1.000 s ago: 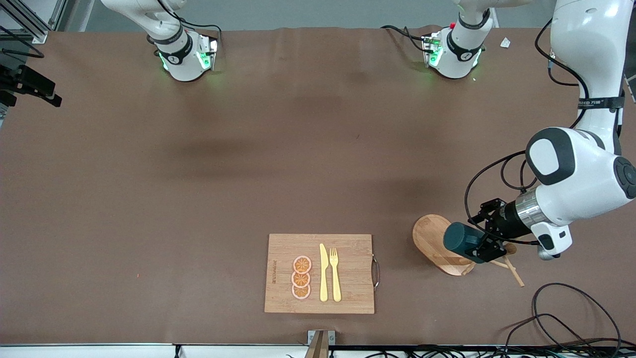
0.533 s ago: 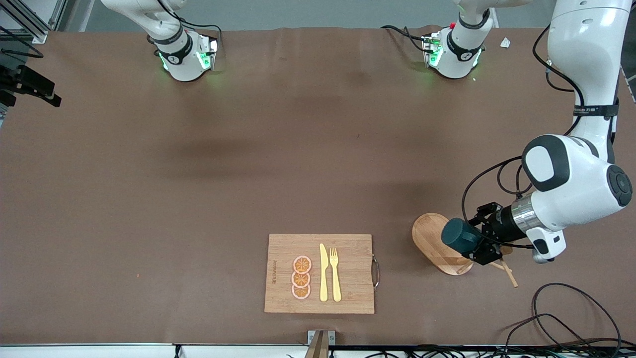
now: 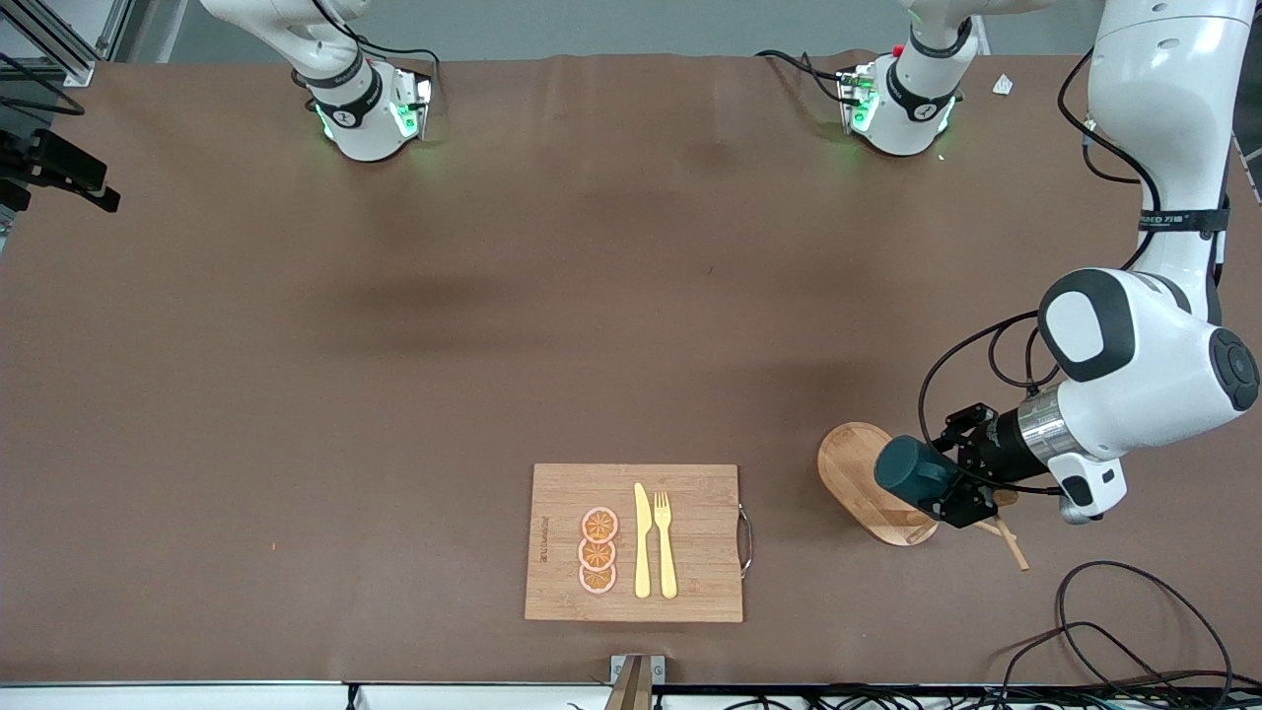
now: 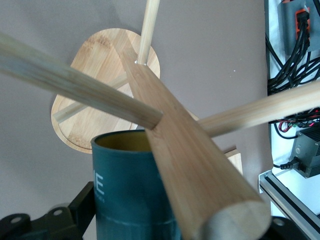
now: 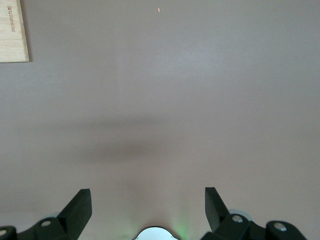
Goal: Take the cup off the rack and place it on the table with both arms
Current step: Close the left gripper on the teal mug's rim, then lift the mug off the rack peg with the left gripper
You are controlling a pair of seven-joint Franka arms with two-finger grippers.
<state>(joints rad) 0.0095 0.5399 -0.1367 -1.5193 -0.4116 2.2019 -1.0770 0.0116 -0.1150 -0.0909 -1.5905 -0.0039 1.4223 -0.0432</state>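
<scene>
Your left pincer (image 3: 954,490) is pinching the teal cup (image 3: 907,470), which is hanging on the wooden mug rack (image 3: 868,483) above its oval base, at the left arm's end of the tabletop (image 3: 493,325). Your right pincer (image 5: 147,207) is waiting with fingers spread wide over bare tabletop, near a bamboo cutting board (image 3: 634,542).

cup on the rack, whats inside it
In the left wrist view the cup shows a yellowish-tan inside at its rim, with nothing seen in it. The rack post covers part of the opening, and the depths stay hidden. The left gripper is shut on it.
</scene>
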